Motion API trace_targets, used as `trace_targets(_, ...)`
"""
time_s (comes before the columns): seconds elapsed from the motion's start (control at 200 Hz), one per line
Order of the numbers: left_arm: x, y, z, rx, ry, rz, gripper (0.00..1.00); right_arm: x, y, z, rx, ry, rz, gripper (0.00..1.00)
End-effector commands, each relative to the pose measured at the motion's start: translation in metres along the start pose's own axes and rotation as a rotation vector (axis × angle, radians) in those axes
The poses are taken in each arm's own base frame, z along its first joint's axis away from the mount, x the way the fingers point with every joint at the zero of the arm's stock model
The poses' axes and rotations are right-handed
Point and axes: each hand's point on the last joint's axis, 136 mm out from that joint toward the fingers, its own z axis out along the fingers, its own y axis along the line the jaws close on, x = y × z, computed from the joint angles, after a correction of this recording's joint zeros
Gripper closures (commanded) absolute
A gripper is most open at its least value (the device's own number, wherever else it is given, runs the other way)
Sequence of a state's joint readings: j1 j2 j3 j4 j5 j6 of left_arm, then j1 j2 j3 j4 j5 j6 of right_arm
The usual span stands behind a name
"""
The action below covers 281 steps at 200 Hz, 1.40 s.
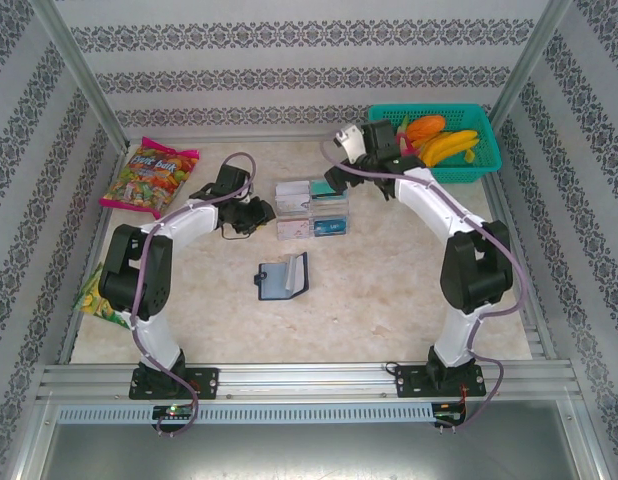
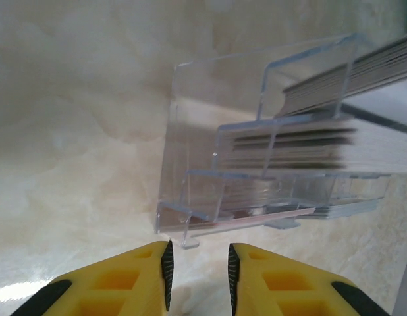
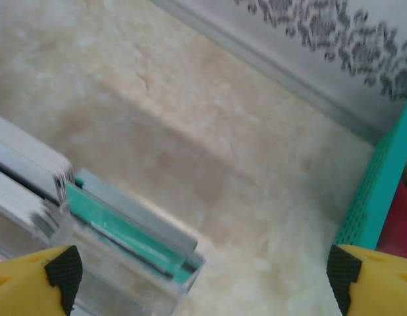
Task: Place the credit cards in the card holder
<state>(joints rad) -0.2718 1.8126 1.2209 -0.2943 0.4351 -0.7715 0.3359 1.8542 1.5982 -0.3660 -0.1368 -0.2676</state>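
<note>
Left gripper point(image 2: 198, 276): yellow fingers were seen nearest the lens in the left wrist view. They were parted by a narrow gap with nothing pinched, just beside the lower corner of the clear stand point(image 2: 203, 131).
Right gripper point(image 3: 203, 280): fingers were spread wide, one at each lower corner of the right wrist view. Nothing was held.
Surface: beige marbled table top point(image 1: 389, 300), glossy and mottled. An aluminium rail point(image 1: 309, 380) was run along the near edge, with both arm bases bolted to it.
Room: walls point(image 1: 309, 60) were papered white with dark patterned bands. Metal posts point(image 1: 84, 75) were set at the back corners.
Credit cards point(image 1: 311, 208): stacked in tiers in the clear stand, centre-back of the table, between the two grippers.
Card holder point(image 1: 284, 277): laid open on the table, nearer the bases than the stand and well apart from both grippers. Dark navy cover, pale blue-grey inner face; card or lining could not be told.
Basket point(image 1: 489, 160): teal mesh, back right corner, with bananas point(image 1: 451, 147) inside.
Snacks: a colourful candy bag point(image 1: 149, 180) was at back left and a yellow-green packet point(image 1: 94, 295) at the left edge.
Top view: the whole layout and both arms were given.
Left wrist view: card edges were resolved as thin layered stacks behind the stand's clear steps.
Right wrist view: a teal card point(image 3: 118, 227) was resolved on edge in the stand, with the basket wall at the right.
</note>
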Motion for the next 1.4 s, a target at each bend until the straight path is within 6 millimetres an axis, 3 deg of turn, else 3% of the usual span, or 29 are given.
trace_targets(0.0,-0.014,-0.001,-0.004,-0.017,-0.035,-0.018,0.68,-0.022,0.04,0.002,-0.174,-0.035,-0.078,0.03)
trace_targets(0.105,-0.019,0.004,-0.001,-0.019,-0.048,-0.045,0.67,-0.013,0.072,0.017,-0.189,-0.002,-0.252,0.04)
trace_targets(0.19,-0.026,0.008,-0.001,-0.028,-0.072,-0.066,0.67,-0.009,0.085,0.028,-0.192,-0.003,-0.322,0.05)
trace_targets(0.445,-0.038,0.009,0.017,-0.013,-0.081,-0.079,0.66,0.004,0.1,0.054,-0.122,0.012,-0.476,0.08)
trace_targets(0.649,-0.04,0.009,0.026,0.001,-0.065,-0.083,0.66,0.002,0.082,0.071,0.04,-0.004,-0.559,0.07)
trace_targets(0.914,-0.033,0.013,0.025,0.016,-0.047,-0.105,0.66,0.009,0.1,0.093,0.092,-0.032,-0.639,0.07)
trace_targets(1.134,-0.027,0.017,0.023,0.025,-0.042,-0.113,0.66,0.011,0.107,0.088,0.07,-0.051,-0.631,0.08)
trace_targets(1.399,-0.028,0.013,0.026,0.04,-0.028,-0.11,0.66,0.01,0.132,0.078,-0.014,-0.062,-0.647,0.09)
